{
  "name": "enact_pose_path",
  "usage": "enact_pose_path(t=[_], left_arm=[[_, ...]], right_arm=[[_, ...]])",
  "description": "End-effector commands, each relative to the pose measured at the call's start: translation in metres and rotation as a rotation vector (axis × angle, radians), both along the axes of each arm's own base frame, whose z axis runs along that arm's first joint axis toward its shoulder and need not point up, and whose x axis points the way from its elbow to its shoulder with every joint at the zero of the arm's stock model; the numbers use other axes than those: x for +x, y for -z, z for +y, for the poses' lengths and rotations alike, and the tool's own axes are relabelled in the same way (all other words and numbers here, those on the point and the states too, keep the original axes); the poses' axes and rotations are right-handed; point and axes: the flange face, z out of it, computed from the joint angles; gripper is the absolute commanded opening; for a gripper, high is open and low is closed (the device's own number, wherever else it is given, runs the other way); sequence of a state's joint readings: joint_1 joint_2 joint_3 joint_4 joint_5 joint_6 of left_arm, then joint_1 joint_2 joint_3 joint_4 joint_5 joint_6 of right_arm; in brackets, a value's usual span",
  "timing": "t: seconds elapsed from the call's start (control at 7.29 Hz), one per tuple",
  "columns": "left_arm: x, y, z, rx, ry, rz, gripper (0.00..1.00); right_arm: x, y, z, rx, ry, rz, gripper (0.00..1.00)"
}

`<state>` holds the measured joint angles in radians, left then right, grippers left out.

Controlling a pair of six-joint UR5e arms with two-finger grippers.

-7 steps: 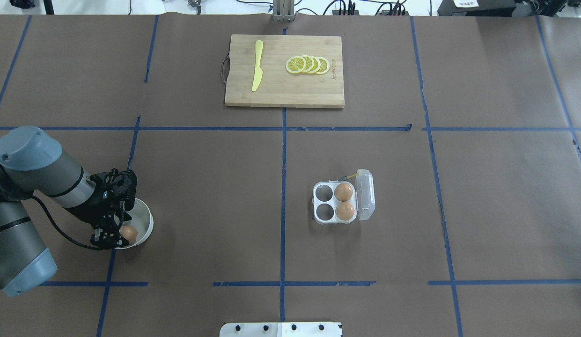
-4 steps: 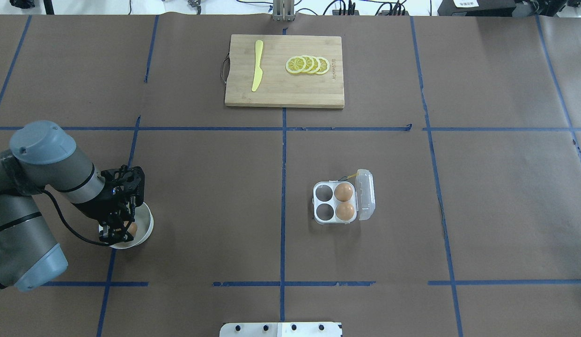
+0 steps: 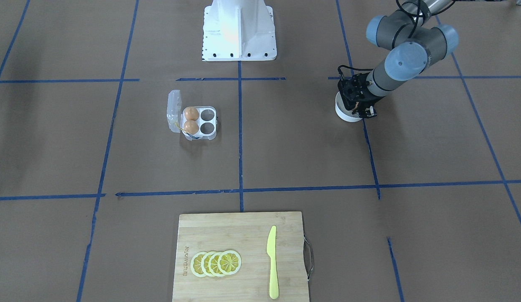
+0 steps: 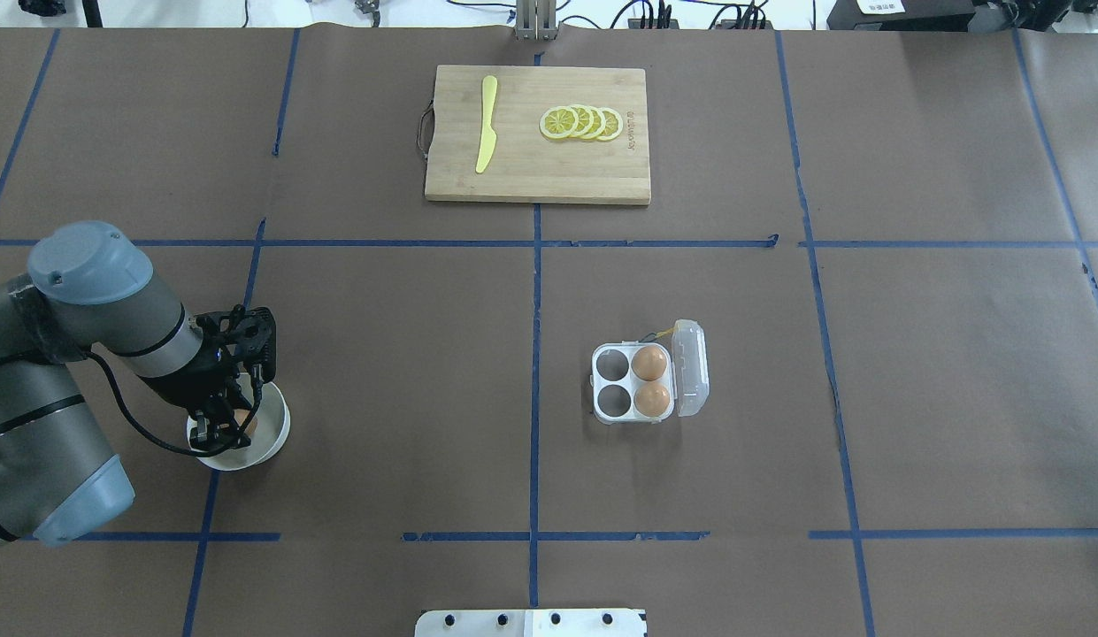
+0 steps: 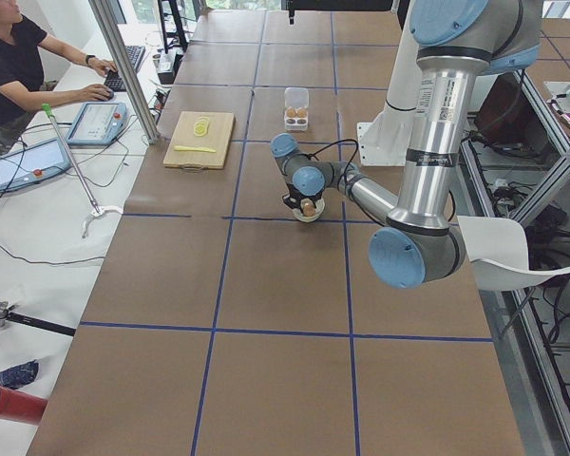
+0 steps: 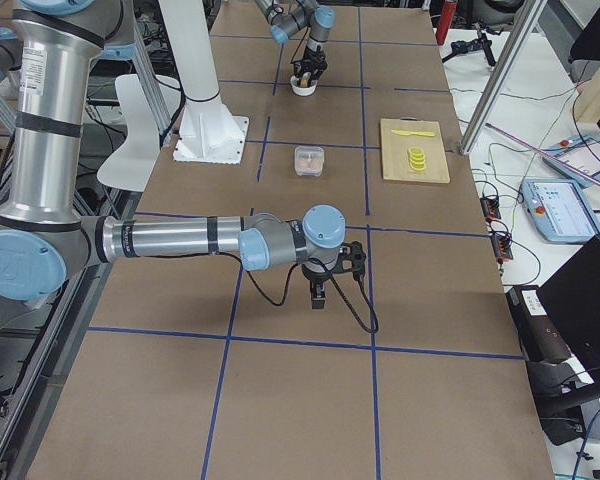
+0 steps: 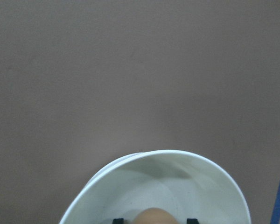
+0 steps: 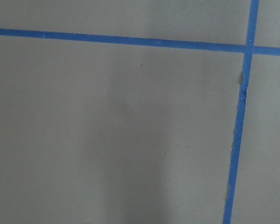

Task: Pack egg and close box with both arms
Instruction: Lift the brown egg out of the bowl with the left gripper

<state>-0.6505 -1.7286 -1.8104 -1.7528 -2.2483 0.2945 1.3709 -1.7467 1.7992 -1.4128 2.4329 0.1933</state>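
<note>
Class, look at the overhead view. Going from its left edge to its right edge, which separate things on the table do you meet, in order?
white bowl → yellow knife → box

The left arm (image 4: pixel 88 354) comes in low from the counter's (image 4: pixel 425 398) left side, elbow folded and wrist tipped steeply down. The left hand (image 4: pixel 223 429) points downward. In its wrist view the two black fingertips (image 7: pixel 117 220) stand apart. The right arm (image 6: pixel 180 240) stretches out over the counter, forearm nearly level. Its wrist is bent so that the right hand (image 6: pixel 322 292) points down, well above the surface. Its fingers are wide open.
</note>
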Motion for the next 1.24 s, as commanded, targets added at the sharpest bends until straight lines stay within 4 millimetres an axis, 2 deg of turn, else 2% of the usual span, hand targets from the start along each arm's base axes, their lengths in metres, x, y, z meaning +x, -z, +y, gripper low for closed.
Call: enact_pose_path(t=[0.0, 0.69, 0.96, 1.1], left_arm=[[-0.005, 0.006, -0.002, 0.012, 0.012, 0.001, 0.0], [-0.023, 0.025, -0.006, 0.011, 0.049, -0.014, 0.0], [-0.042, 0.043, -0.017, 0.008, 0.115, 0.005, 0.0], [-0.037, 0.067, -0.023, -0.004, 0.155, 0.027, 0.0]], right_arm=[[-0.001, 0.001, 0.0, 0.0, 0.0, 0.0, 1.0], [-0.001, 0.001, 0.0, 0.001, 0.0, -0.002, 1.0], [-0.001, 0.004, -0.001, 0.007, 0.0, -0.003, 1.0], [-0.001, 0.004, 0.0, 0.006, 0.002, -0.009, 1.0]])
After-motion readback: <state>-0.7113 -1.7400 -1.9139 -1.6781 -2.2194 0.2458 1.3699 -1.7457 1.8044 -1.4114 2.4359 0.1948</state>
